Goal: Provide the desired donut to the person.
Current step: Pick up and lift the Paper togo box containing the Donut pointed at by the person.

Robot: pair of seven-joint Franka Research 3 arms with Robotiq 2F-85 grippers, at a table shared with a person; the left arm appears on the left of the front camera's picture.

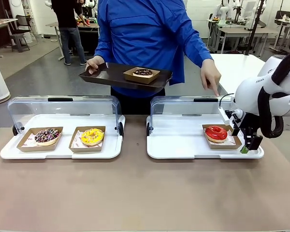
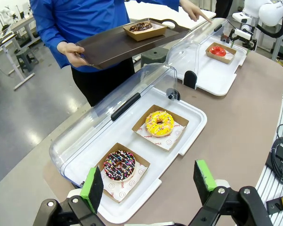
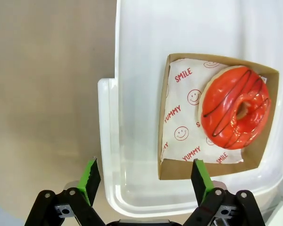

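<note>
Pointing hand (image 1: 210, 77) downward toward red donut (image 1: 216, 133)

Glossy red donut (image 3: 236, 107), brown cardboard tray (image 3: 166, 141).

Four donuts (image 1: 92, 136), four cardboard boats (image 1: 25, 146), two lidded white trays (image 1: 179, 142); one dark serving tray (image 1: 106, 76)

We read SMILE and YUMMY in red (smiley faces between them) on the white paper liner (image 3: 184, 127) under the red donut (image 3: 234, 107); the right arm (image 1: 268, 87) shows the letters FRAN.
</note>
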